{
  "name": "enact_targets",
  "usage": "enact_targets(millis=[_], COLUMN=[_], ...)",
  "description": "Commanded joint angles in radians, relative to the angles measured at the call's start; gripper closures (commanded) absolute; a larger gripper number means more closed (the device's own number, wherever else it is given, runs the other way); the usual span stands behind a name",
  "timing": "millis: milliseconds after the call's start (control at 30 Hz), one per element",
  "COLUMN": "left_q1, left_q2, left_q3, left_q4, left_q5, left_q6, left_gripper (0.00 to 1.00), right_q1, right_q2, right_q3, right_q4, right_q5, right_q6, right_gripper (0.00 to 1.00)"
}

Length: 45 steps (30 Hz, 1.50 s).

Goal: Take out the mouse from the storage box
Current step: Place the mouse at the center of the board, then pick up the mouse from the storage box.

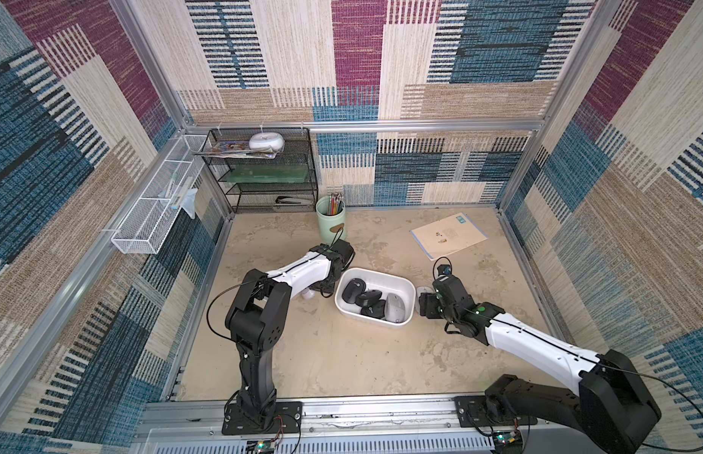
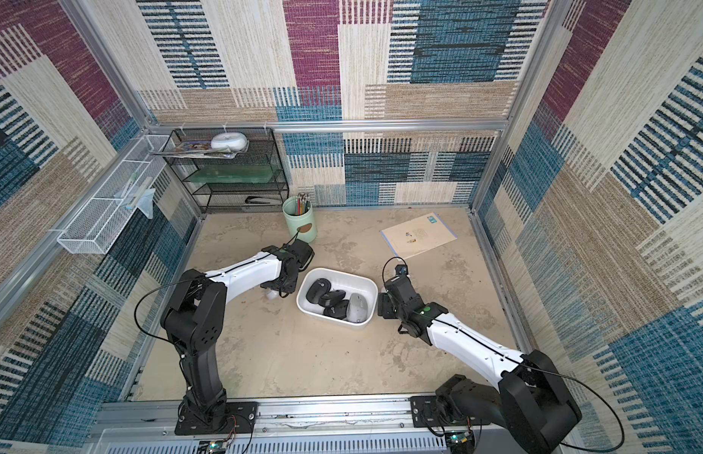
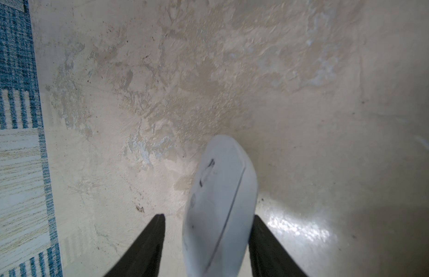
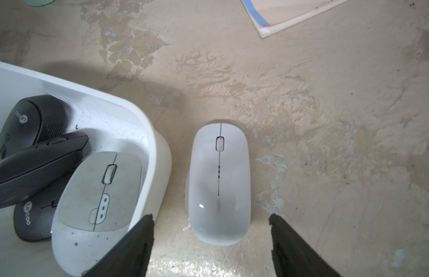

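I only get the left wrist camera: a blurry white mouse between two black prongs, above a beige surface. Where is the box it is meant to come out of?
Observer: The storage box stands on the table just to the right of the left gripper, so that white mouse is already outside it.
Visitor: Is the box empty now?
Observer: No. Three dark mice and a grey mouse lie in it.
Visitor: And the other arm?
Observer: The right gripper is open, its fingers on either side of a second white mouse lying flat on the table beside the box.
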<state>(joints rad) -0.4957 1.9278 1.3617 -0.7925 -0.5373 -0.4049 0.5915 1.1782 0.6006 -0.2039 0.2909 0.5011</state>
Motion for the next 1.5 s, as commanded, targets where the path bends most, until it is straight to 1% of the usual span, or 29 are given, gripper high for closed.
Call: enact_targets(millis=[0, 133, 267, 367, 433, 467, 533, 633, 733, 800, 867, 967, 1133, 1333, 1467], left_q1=[-0.004, -0.006, -0.006, -0.011, -0.03, -0.044, -0.088, -0.147, -0.184, -0.214, -0.246, -0.287, -0.368, -0.397, -0.401], left_q2=[-0.034, -0.085, -0.191, -0.316, -0.388, -0.404, -0.419, -0.413, -0.391, -0.373, -0.342, -0.283, -0.217, -0.125, -0.075], left_q3=[-0.013, -0.047, -0.147, -0.237, -0.271, -0.271, -0.245, -0.212, -0.185, -0.171, -0.143, -0.087, -0.047, 0.01, 0.04], left_q4=[0.01, 0.044, 0.145, 0.243, 0.297, 0.307, 0.294, 0.283, 0.276, 0.274, 0.252, 0.208, 0.189, 0.132, 0.111], left_q5=[0.024, 0.045, 0.059, 0.145, 0.218, 0.241, 0.248, 0.278, 0.327, 0.333, 0.295, 0.269, 0.236, 0.179, 0.168], left_q6=[-0.003, 0.0, 0.002, 0.018, 0.045, 0.06, 0.088, 0.123, 0.152, 0.188, 0.218, 0.268, 0.368, 0.399, 0.411], left_gripper=[0.36, 0.33, 0.29, 0.28, 0.26, 0.25, 0.24, 0.24, 0.23, 0.23, 0.22, 0.22, 0.18, 0.18, 0.18], right_q1=[0.002, 0.001, 0.002, 0.001, 0.001, 0.001, 0.002, 0.002, 0.003, 0.002, 0.002, 0.003, 0.003, 0.002, 0.002], right_q2=[0.003, 0.005, 0.002, -0.003, 0.0, 0.0, 0.002, 0.001, 0.0, -0.002, -0.003, -0.003, -0.005, -0.005, -0.004], right_q3=[0.011, 0.02, 0.026, 0.03, 0.032, 0.034, 0.041, 0.048, 0.052, 0.049, 0.045, 0.036, 0.03, 0.022, 0.017], right_q4=[0.005, 0.0, -0.013, -0.017, -0.019, -0.02, -0.019, -0.019, -0.024, -0.025, -0.025, -0.019, -0.014, -0.012, -0.007], right_q5=[0.007, 0.008, 0.013, 0.014, 0.016, 0.017, 0.017, 0.014, 0.012, 0.013, 0.013, 0.008, 0.006, 0.005, 0.006], right_q6=[-0.004, -0.006, -0.007, -0.01, -0.011, -0.012, -0.012, -0.011, -0.012, -0.012, -0.011, -0.009, -0.004, -0.006, -0.004], right_gripper=[0.21, 0.21, 0.21, 0.21, 0.21, 0.21, 0.21, 0.21, 0.21, 0.21, 0.21, 0.21, 0.21, 0.21, 0.21])
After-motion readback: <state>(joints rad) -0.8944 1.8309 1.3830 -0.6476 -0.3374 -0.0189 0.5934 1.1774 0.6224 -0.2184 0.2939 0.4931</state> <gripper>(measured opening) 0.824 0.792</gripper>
